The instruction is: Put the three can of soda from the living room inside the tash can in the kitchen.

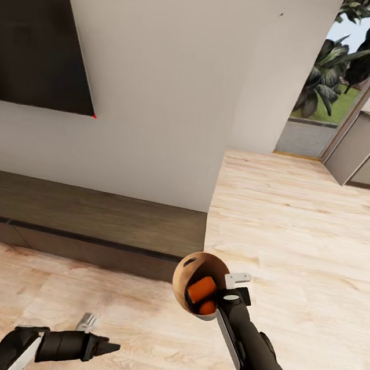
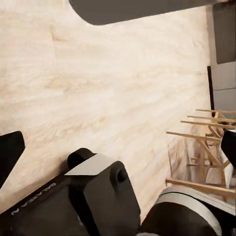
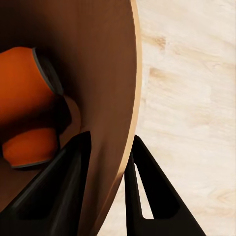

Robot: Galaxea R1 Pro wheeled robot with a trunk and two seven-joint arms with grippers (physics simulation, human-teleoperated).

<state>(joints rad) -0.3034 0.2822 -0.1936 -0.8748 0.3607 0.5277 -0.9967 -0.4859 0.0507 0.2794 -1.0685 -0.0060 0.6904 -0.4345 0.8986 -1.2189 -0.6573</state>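
Right gripper [image 3: 129, 167] pinches tash can [image 1: 187, 279] rim; can tilted, mouth facing camera. Left gripper [image 1: 90, 321] state unclear.

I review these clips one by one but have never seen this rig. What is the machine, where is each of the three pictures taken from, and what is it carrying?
These are simulator renders of a wheeled robot with two arms. The head view looks down from its head over both arms, at a wood plank floor, a white wall, a black TV and a low cabinet.

The right claw grips the rim of a small round bin, the trash can, one finger inside and one outside. At least two orange soda cans lie in it.

The right wrist view looks along those fingers into the bin.

The left claw is empty; its camera shows floor and wooden chairs.
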